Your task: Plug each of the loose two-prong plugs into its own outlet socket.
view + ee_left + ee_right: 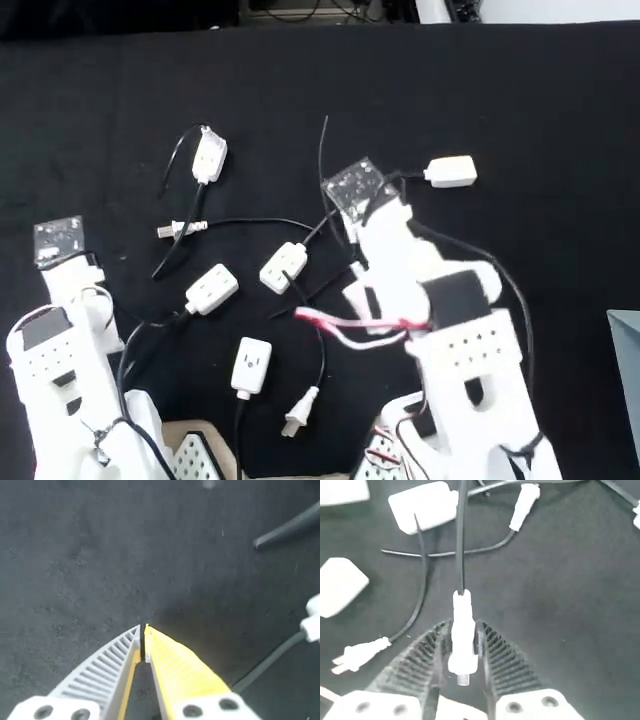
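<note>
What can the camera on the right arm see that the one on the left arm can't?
Right wrist view: the right gripper shut on a white plug, with three white outlet blocks and a loose plug lying beyond it. Left wrist view: the left gripper shut on nothing, above bare black cloth. Both: the black cloth and black cords.
</note>
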